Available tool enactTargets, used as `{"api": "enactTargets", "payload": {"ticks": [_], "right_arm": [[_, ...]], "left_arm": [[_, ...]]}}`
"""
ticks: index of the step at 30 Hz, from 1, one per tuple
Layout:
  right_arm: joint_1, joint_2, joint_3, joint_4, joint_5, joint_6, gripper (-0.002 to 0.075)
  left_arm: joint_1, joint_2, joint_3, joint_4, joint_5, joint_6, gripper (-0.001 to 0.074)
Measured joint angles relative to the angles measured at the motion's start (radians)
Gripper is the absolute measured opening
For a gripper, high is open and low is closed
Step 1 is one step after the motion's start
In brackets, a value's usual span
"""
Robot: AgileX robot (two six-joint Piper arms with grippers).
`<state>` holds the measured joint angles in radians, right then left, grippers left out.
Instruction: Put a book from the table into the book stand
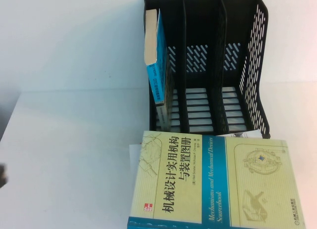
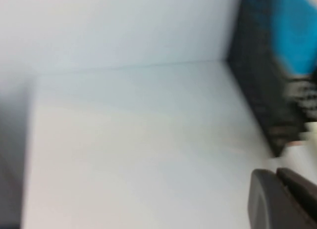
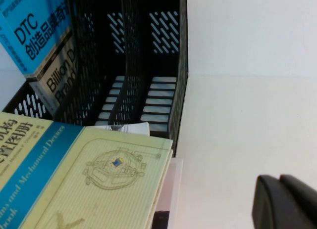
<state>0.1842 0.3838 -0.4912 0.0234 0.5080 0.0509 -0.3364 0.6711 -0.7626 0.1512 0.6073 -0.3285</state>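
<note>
One book [image 1: 157, 61] reading "DTC" stands in our book stand's [image 1: 252, 80] left compartment; left gripper [image 2: 285, 199] closed, right gripper [image 3: 287, 202] closed, both over the table [image 1: 69, 155].

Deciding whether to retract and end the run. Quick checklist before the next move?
1. Thick blue-and-grey "DTC" book inside the black plastic three-compartment book stand: ok, standing in the leftmost compartment.
2. Book upright: not ok, it leans a little.
3. Left hand shut, holding nothing: ok, beside the stand's left wall.
4. Right hand empty: ok, over bare white table to the stand's right; shut.
5. Large pale yellow-green book untouched: ok, lying flat in front of the stand.
</note>
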Motion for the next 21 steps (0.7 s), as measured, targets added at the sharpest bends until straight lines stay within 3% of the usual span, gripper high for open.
{"api": "enactTargets", "payload": {"ticks": [4, 14, 21], "right_arm": [[0.0, 0.0, 0.0, 0.0, 0.0, 0.0, -0.0003], [0.0, 0.0, 0.0, 0.001, 0.0, 0.0, -0.0003], [0.0, 0.0, 0.0, 0.002, -0.004, 0.0, -0.0003]], "left_arm": [[0.148, -0.201, 0.197, -0.003, -0.055, -0.039, -0.0002], [0.291, -0.633, 0.738, -0.029, -0.391, -0.048, -0.0002], [0.339, -0.68, 0.779, -0.105, -0.282, -0.067, -0.0002]]}}
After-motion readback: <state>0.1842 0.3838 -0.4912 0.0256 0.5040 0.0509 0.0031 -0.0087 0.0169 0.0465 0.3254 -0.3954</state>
